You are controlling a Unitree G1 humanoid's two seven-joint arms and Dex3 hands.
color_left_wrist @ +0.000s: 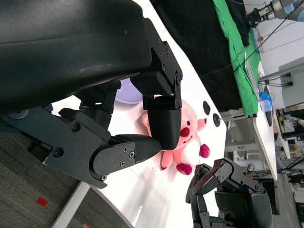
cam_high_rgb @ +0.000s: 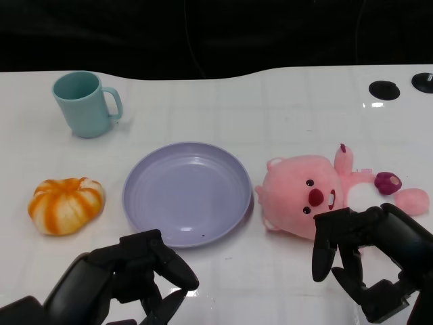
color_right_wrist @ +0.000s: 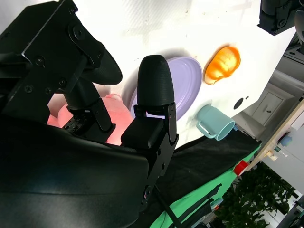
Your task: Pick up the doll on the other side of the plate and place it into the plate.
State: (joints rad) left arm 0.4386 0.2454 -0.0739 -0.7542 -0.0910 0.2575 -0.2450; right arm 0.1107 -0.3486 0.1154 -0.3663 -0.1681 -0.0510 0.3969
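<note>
A pink plush doll (cam_high_rgb: 304, 193) lies on its back on the white table, just right of the lilac plate (cam_high_rgb: 183, 189). My right hand (cam_high_rgb: 369, 261) hovers over the doll's near edge with its fingers closed and holds nothing. My left hand (cam_high_rgb: 135, 271) hangs near the table's front edge below the plate, fingers closed and empty. The left wrist view shows the doll (color_left_wrist: 190, 137) past my fingers, with my right hand (color_left_wrist: 223, 190) beside it. In the right wrist view the doll (color_right_wrist: 116, 111) sits between my fingers and the plate (color_right_wrist: 187, 85).
An orange striped pumpkin plush (cam_high_rgb: 66, 205) lies left of the plate. A teal mug (cam_high_rgb: 84, 103) stands at the back left. Two black round holes (cam_high_rgb: 384, 89) mark the table's back right. Beyond the table hangs black cloth.
</note>
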